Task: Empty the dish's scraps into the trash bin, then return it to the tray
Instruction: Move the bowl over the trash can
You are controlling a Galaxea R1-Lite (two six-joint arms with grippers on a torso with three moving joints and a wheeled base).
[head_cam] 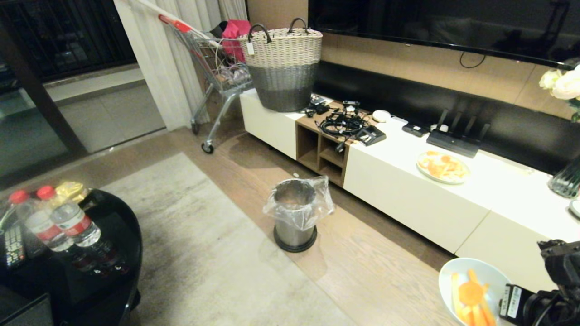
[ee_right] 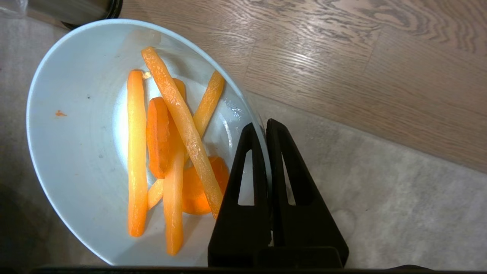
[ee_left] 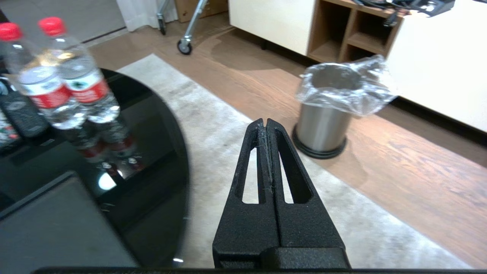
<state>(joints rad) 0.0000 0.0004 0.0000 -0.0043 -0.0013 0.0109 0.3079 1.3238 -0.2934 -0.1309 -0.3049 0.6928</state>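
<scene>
Both our grippers are pinched tight: right gripper [ee_right: 265, 127] clamps the dish [ee_right: 76, 152] rim, scraps [ee_right: 175, 152] inside; left gripper [ee_left: 266, 125] empty, trash bin [head_cam: 295, 219] at ten o'clock from the dish.

Beyond the closed black tool tip, two red-capped water bottles [ee_left: 64, 76] stand on a glossy black table [ee_left: 152, 160] edging a pale rug [ee_left: 228, 114].

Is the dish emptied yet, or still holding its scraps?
Still loaded. The dish holds orange scraps, gripped at its rim by the right pincer over the floor, not yet above the trash bin.
</scene>
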